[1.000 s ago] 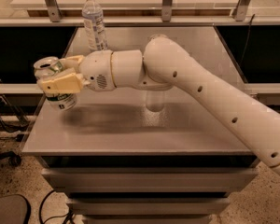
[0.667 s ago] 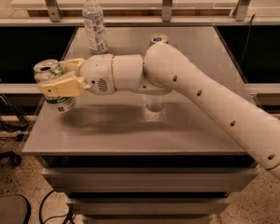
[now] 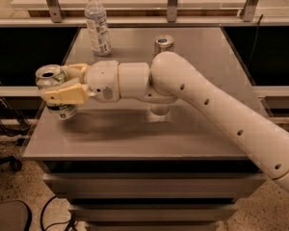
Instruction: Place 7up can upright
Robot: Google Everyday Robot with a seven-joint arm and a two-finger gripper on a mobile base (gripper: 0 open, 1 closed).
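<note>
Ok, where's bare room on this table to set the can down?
Bare grey tabletop runs along the front edge, below the white arm, beside the gripper shut on the green-white 7up can. Crowded at the back: clear plastic bottle left, slim silver can centre.

Pale yellow gripper at the left edge of the dull grey-brown tabletop, clamped round the 7up can: silver top, white-green label. The arm is cream with dark dots. The bottle is clear with a white cap.
</note>
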